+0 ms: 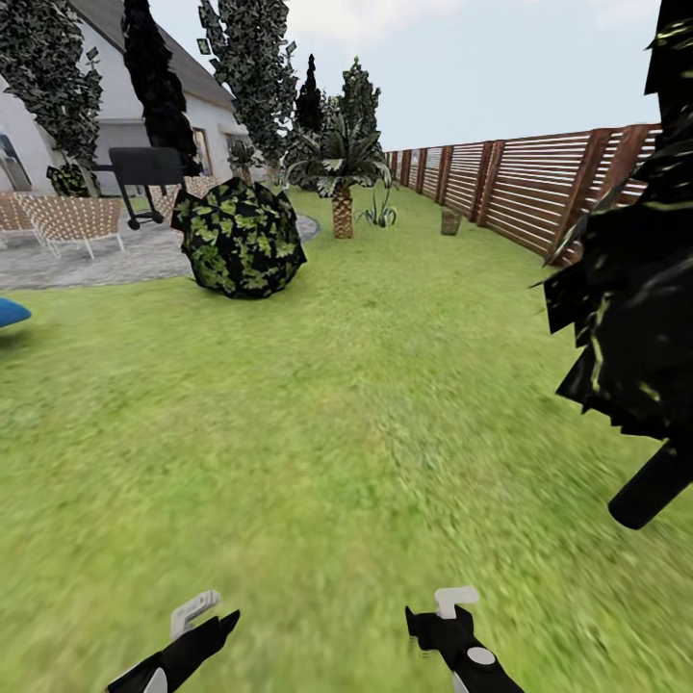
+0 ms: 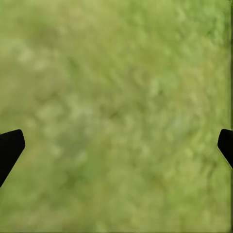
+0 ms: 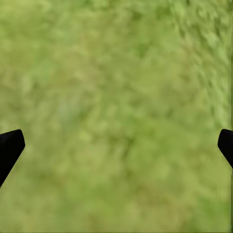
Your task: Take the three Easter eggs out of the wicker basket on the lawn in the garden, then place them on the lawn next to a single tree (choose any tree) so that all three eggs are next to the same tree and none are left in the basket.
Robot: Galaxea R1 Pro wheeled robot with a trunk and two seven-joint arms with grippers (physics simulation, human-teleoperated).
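Green lawn [image 1: 366,404] ahead – ball bush [image 1: 241,238] far left | my left gripper [image 2: 116,145] and right gripper [image 3: 116,145] – fingers spread wide, holding nothing

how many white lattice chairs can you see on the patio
3: one chair on the grey patio at far left, another chair cut by the frame edge behind it, a third partly hidden behind the grill and ball bush. More may be hidden.

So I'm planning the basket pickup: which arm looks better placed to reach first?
Neither yet: left gripper and right gripper both hang open over bare lawn; a small tan object, too small to identify, stands far off by the fence.

Green lawn [image 1: 366,404], brown slat fence [image 1: 539,188].
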